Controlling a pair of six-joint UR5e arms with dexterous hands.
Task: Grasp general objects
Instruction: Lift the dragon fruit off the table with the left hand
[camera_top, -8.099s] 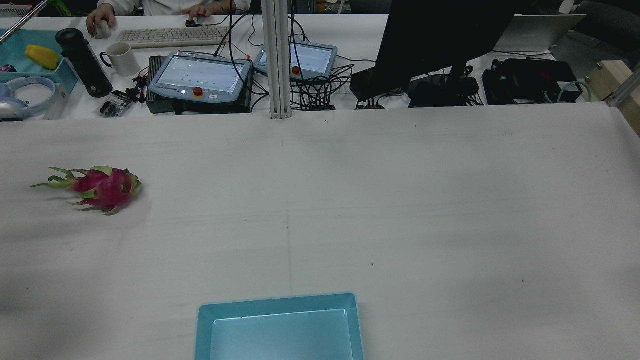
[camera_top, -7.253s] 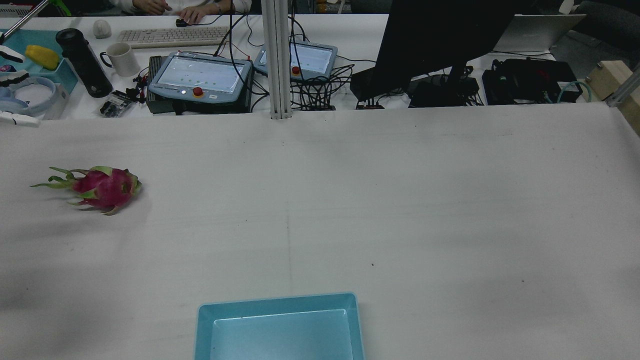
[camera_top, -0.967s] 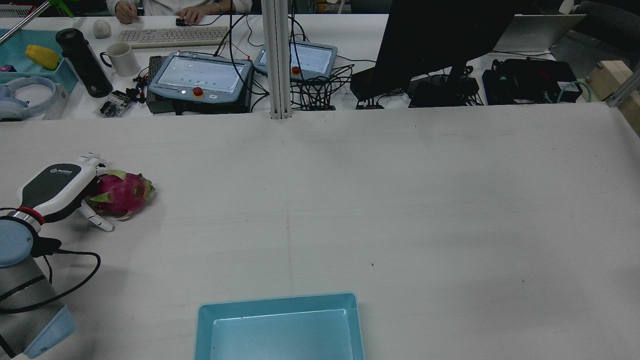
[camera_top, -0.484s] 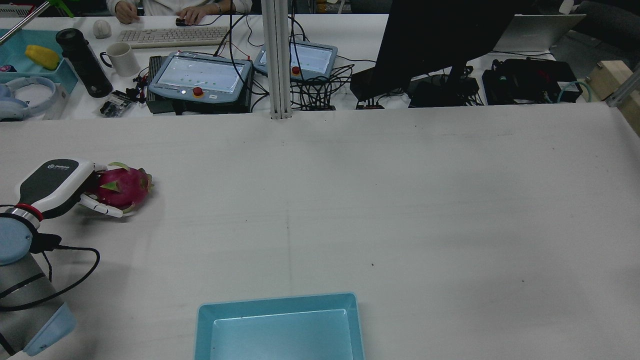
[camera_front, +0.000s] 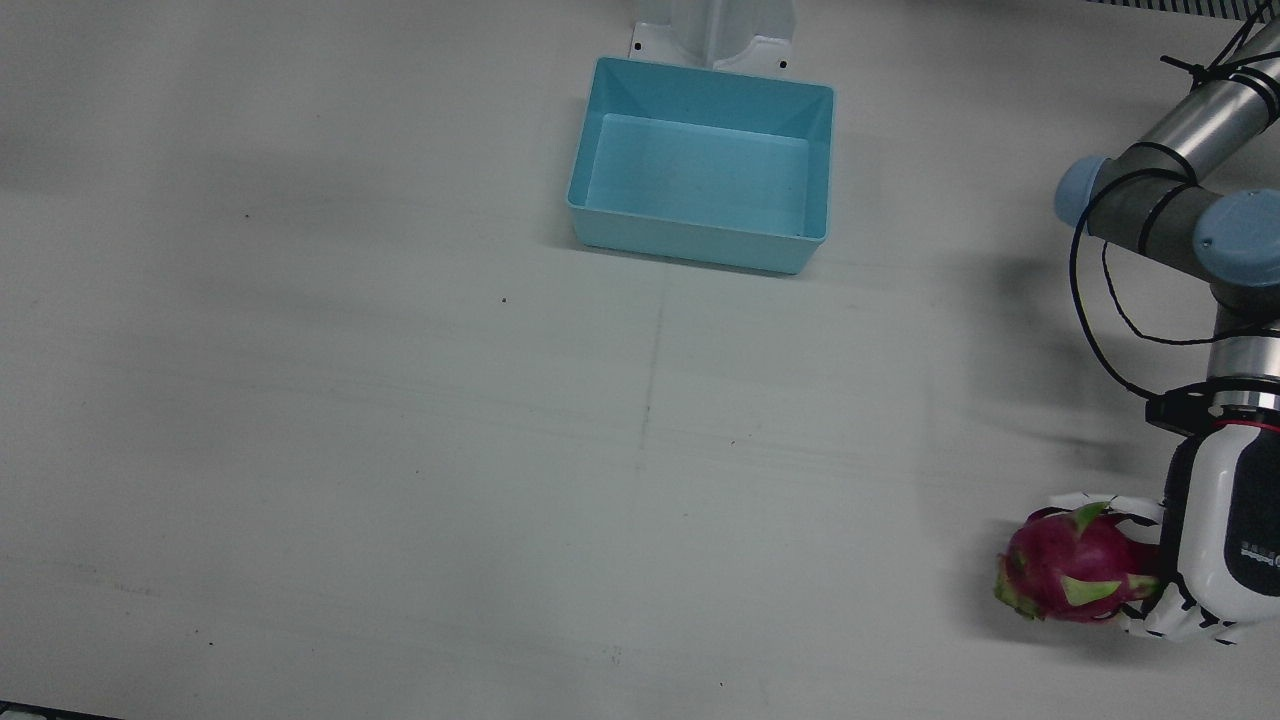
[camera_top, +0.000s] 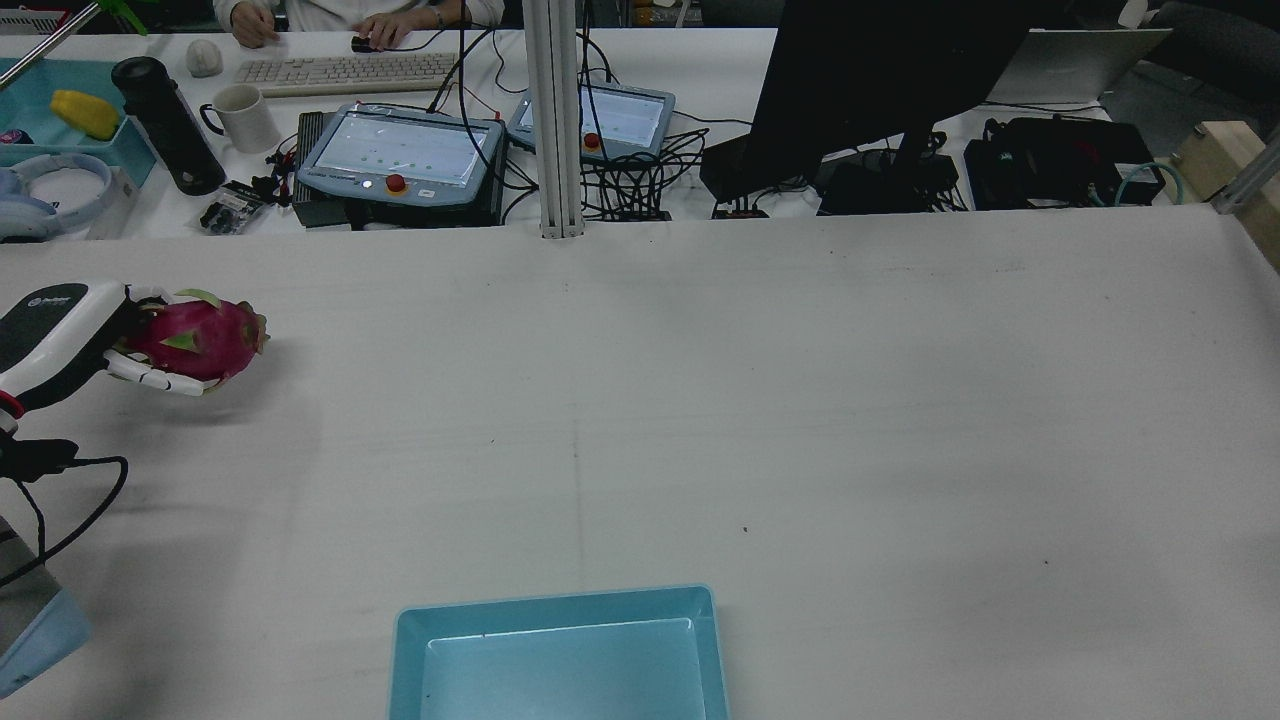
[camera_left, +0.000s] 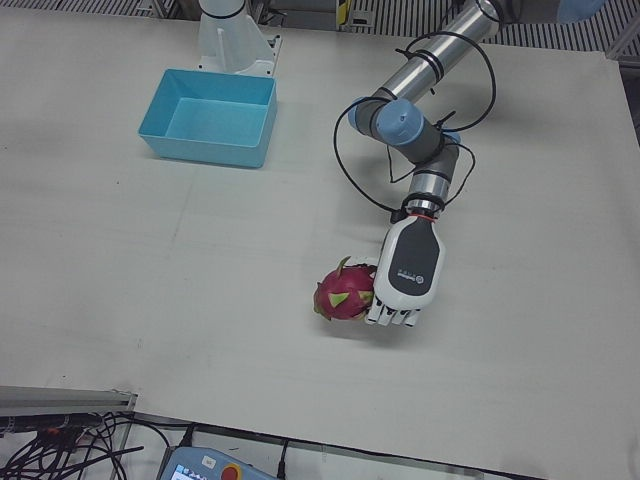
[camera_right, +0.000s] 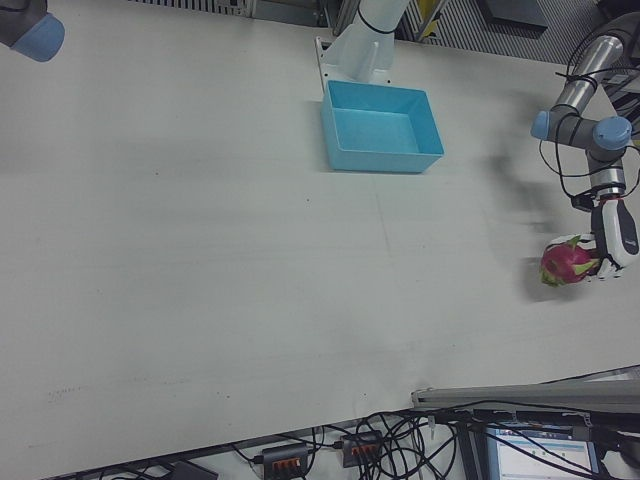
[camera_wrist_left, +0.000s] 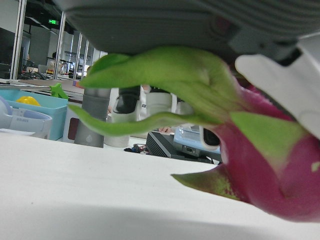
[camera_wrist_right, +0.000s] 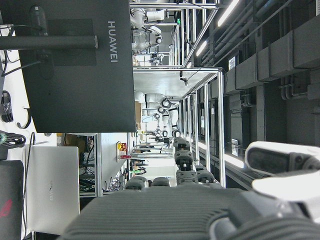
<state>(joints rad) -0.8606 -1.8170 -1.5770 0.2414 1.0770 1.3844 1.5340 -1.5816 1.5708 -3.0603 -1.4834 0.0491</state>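
Observation:
A pink dragon fruit (camera_top: 197, 335) with green scales is in my left hand (camera_top: 55, 335) near the table's left edge in the rear view. The hand is shut on it from the side and holds it a little above the table, with a shadow beneath. The fruit (camera_front: 1065, 565) and hand (camera_front: 1225, 540) also show in the front view, the left-front view (camera_left: 345, 292) (camera_left: 408, 275) and the right-front view (camera_right: 565, 262) (camera_right: 612, 235). The fruit (camera_wrist_left: 270, 170) fills much of the left hand view. My right hand (camera_wrist_right: 200, 210) shows only in its own view, empty, fingers (camera_wrist_right: 280, 157) apart.
A light blue bin (camera_top: 560, 600) stands empty at the table's near edge between the arms; it also shows in the front view (camera_front: 700, 238). Beyond the far edge are teach pendants (camera_top: 400, 150), a monitor (camera_top: 870, 80), a mug and cables.
My left arm came in and its hand closed on the dragon fruit. Over the last second it has lifted the fruit and carried it away from the robot and slightly left.

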